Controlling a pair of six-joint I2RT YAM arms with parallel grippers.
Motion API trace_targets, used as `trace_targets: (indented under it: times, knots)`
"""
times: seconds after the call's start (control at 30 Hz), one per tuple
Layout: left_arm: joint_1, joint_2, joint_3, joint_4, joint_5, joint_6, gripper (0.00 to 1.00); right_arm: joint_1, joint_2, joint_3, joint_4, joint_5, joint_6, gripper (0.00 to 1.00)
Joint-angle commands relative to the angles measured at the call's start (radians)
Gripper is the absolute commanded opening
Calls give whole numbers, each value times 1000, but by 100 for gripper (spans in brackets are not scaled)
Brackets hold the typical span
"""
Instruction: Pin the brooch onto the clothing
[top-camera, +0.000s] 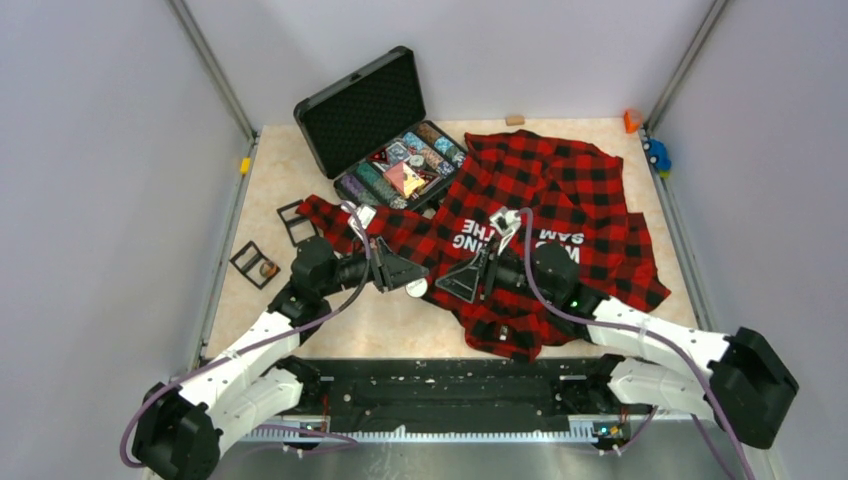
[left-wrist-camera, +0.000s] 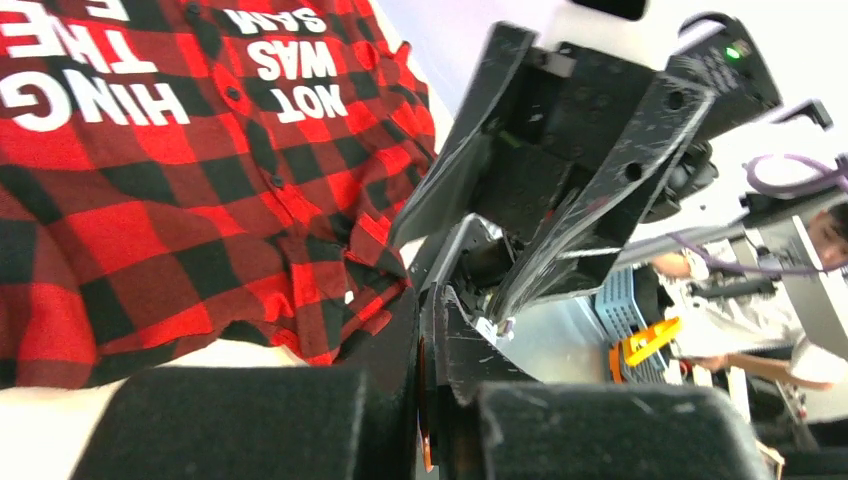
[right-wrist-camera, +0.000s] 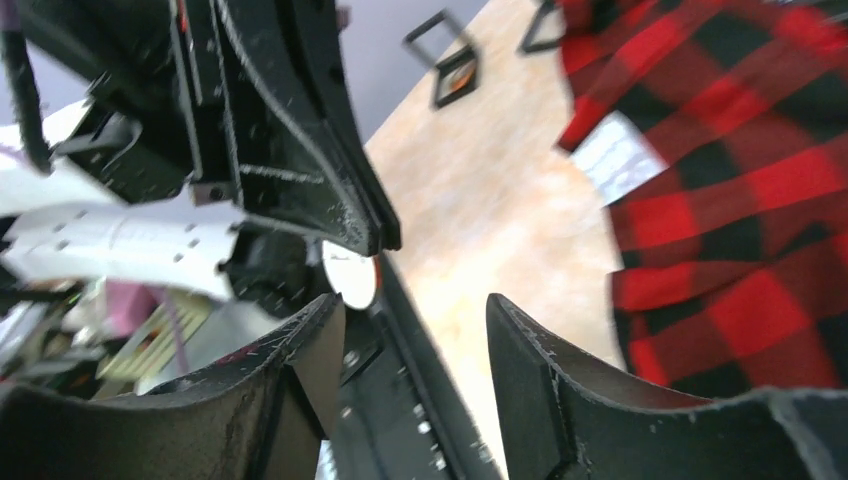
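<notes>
The clothing (top-camera: 560, 220), a red-and-black checked shirt with white lettering, lies spread over the middle and right of the table. My left gripper (top-camera: 412, 282) hovers just off the shirt's left edge, shut on the brooch (top-camera: 416, 288), a small round white disc. In the left wrist view the brooch (left-wrist-camera: 424, 445) shows only as a thin orange edge between the closed fingers. My right gripper (top-camera: 445, 285) faces the left one from over the shirt's left part, a short gap away. Its jaws (right-wrist-camera: 415, 330) stand open and empty, and the white brooch (right-wrist-camera: 348, 275) sits just beyond them.
An open black case (top-camera: 372, 105) with rows of colourful poker chips stands at the back, touching the shirt. Two small black frames (top-camera: 297, 222) (top-camera: 254, 263) lie at the left. A wooden block (top-camera: 515, 119) and orange (top-camera: 632, 121) and blue (top-camera: 657, 155) items sit along the back right edge.
</notes>
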Motion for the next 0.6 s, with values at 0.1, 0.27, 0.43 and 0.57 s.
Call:
trace_targets:
  times: [0.1, 0.27, 0.43, 0.57]
  knots:
    - [3, 8, 26, 158, 164, -1, 0, -5, 104, 3, 285, -361, 147, 49]
    - [1, 22, 19, 201, 190, -23, 0, -5, 140, 12, 327, -403, 168, 44]
    - [1, 30, 29, 210, 218, -28, 0, -5, 159, 13, 333, -389, 170, 42]
    - [1, 39, 34, 211, 234, -28, 0, -5, 177, 17, 358, -380, 173, 39]
